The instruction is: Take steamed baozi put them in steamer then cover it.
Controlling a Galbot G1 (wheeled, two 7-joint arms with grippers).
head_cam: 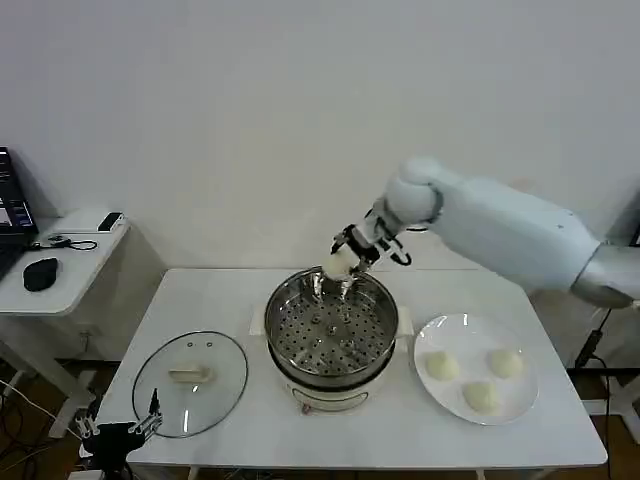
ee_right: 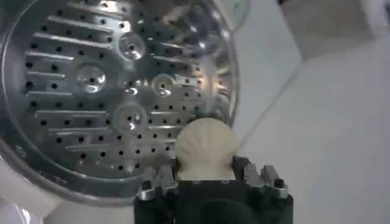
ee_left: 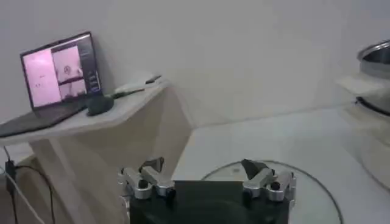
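Note:
My right gripper [head_cam: 343, 266] is shut on a cream-white baozi [head_cam: 338, 264] and holds it over the far rim of the steamer [head_cam: 331, 322], a shiny steel pot with a perforated floor. In the right wrist view the baozi [ee_right: 206, 148] sits between the fingers above the steamer's [ee_right: 103, 91] edge. Three more baozi [head_cam: 481, 379] lie on the white plate [head_cam: 432, 335] to the right. The glass cover [head_cam: 190, 383] with its cream handle lies flat on the table's left side. My left gripper [head_cam: 140, 428] hangs open at the table's front left corner, beside the cover [ee_left: 317, 195].
A side desk [head_cam: 55, 262] stands to the left, with a mouse [head_cam: 40, 273] and a laptop [ee_left: 58, 76] on it. Cables hang toward the floor at the lower left. Bare table surface lies in front of the steamer and behind the plate.

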